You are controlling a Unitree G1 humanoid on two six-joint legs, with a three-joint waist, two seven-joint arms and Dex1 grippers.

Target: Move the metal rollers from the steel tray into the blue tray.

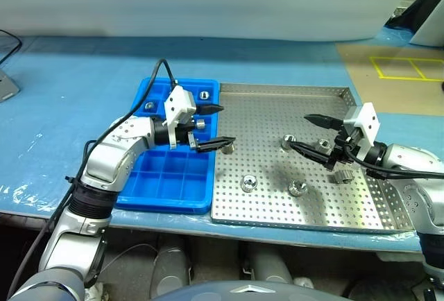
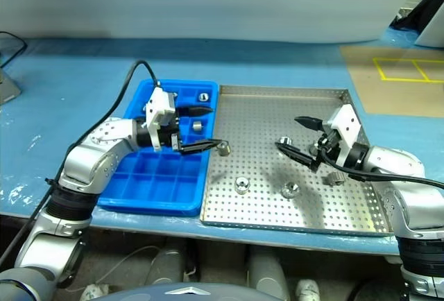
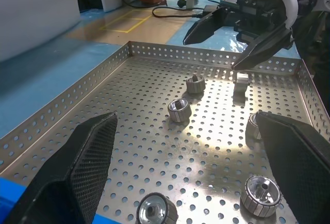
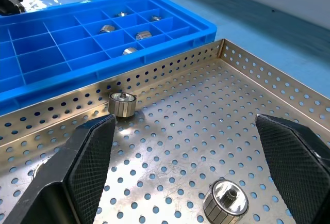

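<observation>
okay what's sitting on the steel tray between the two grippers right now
In the left eye view, several metal rollers lie on the steel tray between the open left gripper and the open right gripper; otherwise bare perforated floor.

Silver-grey arms, black cables, white wrists, black pincer (image 1: 216, 126) fingers

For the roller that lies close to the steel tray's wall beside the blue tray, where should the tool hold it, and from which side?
Probably from above, fingers across the ribbed round side of the roller. It stands on its flat end, hole up, close beside the steel tray wall, so a level approach from the blue tray side is blocked. The open left tool hovers nearest.
</observation>
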